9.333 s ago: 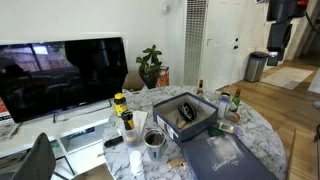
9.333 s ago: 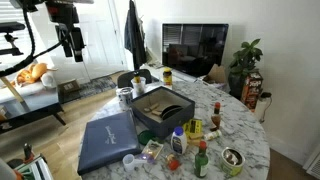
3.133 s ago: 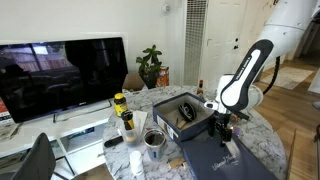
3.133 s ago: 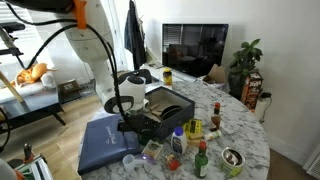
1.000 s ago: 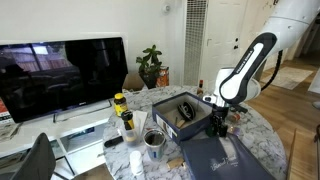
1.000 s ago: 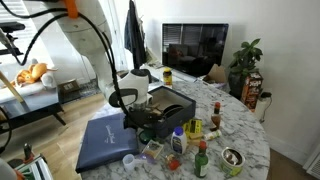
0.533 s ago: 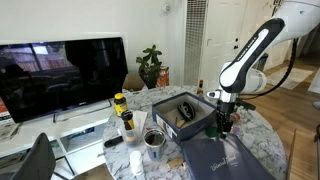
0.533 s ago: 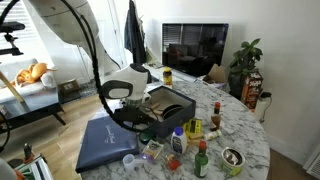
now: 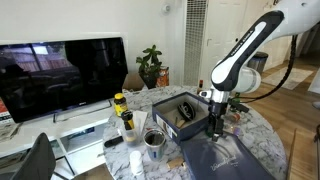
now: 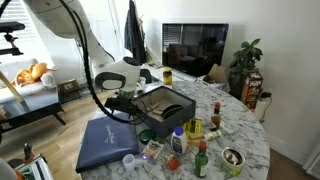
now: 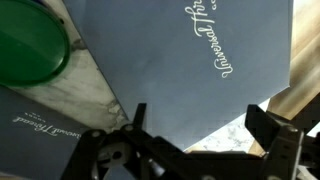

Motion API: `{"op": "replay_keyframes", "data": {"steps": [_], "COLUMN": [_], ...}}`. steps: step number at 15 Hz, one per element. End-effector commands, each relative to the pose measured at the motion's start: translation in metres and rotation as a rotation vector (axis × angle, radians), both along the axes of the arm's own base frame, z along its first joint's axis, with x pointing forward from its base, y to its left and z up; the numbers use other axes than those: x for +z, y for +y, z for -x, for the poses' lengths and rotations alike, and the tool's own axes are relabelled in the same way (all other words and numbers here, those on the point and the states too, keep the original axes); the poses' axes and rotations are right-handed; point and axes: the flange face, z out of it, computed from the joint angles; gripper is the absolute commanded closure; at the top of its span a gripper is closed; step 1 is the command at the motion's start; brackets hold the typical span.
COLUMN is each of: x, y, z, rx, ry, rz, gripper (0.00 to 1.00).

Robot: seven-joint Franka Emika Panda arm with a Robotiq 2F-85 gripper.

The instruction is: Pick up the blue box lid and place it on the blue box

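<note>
The blue box lid (image 9: pixel 226 160) lies flat on the marble table beside the blue box (image 9: pixel 184 113). Both also show in an exterior view, the lid (image 10: pixel 106 144) near the table edge and the box (image 10: pixel 163 111) behind it. In the wrist view the lid (image 11: pixel 170 60) fills most of the picture, with pale script on top. My gripper (image 9: pixel 216 126) hangs low over the lid's edge nearest the box; it also shows in an exterior view (image 10: pixel 119 112). In the wrist view the gripper (image 11: pixel 205 132) is open, its fingers straddling a lid corner with nothing held.
Sauce bottles (image 10: pixel 200 156) and jars (image 9: pixel 121 104) crowd the table around the box, with a metal cup (image 9: pixel 154 142) near the front. A round green cap (image 11: pixel 30 50) shows beside the lid. A TV (image 9: pixel 60 75) and a plant (image 9: pixel 151 66) stand behind the table.
The arm has swung and the gripper has come down low over the lid's edge near the box. The lid and box have not moved.
</note>
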Motion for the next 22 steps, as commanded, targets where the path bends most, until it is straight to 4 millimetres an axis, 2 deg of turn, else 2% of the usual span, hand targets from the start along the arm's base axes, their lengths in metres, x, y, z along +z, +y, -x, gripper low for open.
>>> {"op": "replay_keyframes", "data": {"steps": [1,6,10,17,22], "x": [-0.02,-0.051,-0.07,-0.075,-0.089], "y": [0.013,0.019,0.014,0.011,0.015], "z": [-0.018,-0.035,-0.05,-0.071,-0.067], "rx": [-0.029,-0.03,-0.037,-0.013,0.047], "ry": [0.02,0.055,0.041,0.016,0.089], "rz": [0.003,0.011,0.018,0.025,0.03], "gripper": [0.0,0.0,0.0,0.0,0.0]}}
